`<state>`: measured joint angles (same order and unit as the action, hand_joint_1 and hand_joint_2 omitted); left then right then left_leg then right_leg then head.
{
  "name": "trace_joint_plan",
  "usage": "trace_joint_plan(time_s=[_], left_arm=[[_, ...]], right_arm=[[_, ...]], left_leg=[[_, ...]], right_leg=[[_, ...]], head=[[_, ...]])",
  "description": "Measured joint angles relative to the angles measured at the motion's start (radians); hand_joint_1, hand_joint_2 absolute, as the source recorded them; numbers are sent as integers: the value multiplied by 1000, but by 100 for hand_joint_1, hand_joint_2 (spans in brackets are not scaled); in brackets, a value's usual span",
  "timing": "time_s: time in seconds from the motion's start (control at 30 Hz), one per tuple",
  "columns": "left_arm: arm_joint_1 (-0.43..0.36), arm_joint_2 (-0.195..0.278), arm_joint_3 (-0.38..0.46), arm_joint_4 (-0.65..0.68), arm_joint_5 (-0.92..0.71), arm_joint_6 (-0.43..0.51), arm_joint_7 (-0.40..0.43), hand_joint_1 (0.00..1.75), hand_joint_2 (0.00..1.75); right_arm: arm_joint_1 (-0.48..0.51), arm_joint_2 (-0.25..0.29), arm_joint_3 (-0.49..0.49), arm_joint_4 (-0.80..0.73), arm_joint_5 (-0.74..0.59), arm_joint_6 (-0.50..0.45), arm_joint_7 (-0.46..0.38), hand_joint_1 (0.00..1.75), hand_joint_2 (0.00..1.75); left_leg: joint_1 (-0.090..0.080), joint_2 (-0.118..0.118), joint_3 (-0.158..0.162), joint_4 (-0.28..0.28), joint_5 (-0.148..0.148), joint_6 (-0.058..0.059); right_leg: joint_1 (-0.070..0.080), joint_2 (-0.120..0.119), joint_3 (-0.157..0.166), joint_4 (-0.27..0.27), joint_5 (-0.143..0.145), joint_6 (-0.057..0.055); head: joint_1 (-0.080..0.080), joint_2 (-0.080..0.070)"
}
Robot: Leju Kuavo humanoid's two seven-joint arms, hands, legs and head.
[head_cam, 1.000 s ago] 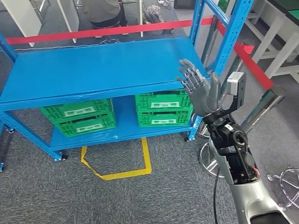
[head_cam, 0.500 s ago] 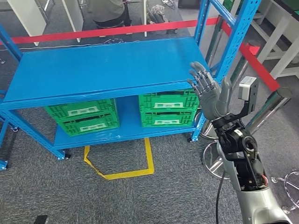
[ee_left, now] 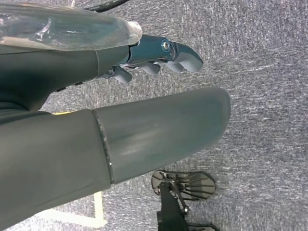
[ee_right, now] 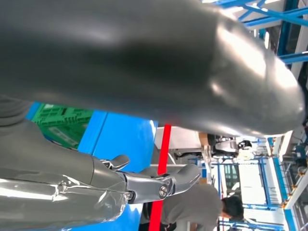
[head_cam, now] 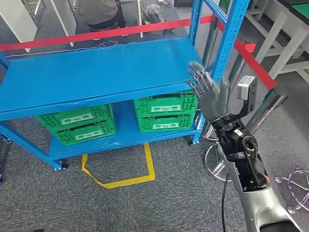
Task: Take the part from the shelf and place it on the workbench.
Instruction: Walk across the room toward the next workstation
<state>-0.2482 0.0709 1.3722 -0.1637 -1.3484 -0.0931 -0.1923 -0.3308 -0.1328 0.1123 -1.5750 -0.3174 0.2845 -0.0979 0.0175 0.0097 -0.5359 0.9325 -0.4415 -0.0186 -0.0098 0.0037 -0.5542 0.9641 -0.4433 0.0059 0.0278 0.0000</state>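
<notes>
Reaching up at about three o'clock in the head view, the right hand (head_cam: 208, 94) is raised with fingers spread and grasps nothing, just beside the right front corner of the blue shelf (head_cam: 91, 72). Its top board is bare. Beneath it, two green crates (head_cam: 163, 110) sit at four o'clock and two more (head_cam: 78, 123) at eight o'clock; whether a part lies in them cannot be told. A yellow tape outline (head_cam: 120, 169) marks the grey carpet at six o'clock. The left hand (ee_left: 120, 130) hangs over carpet, fingers loosely extended, empty. A red barrier tape (head_cam: 98, 34) crosses at twelve o'clock.
</notes>
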Motion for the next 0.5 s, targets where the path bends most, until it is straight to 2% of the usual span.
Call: trace_joint_plan(time_s=[0.5], left_arm=[[-1,-2,0,0,-2,0,0,0,0]], right_arm=[[-10,0,0,17,14,8,-4,0,0]], left_leg=[[-5,0,0,1,-1,-1]], right_leg=[[-2,0,2,-3,1,2]], head=[[0,0]])
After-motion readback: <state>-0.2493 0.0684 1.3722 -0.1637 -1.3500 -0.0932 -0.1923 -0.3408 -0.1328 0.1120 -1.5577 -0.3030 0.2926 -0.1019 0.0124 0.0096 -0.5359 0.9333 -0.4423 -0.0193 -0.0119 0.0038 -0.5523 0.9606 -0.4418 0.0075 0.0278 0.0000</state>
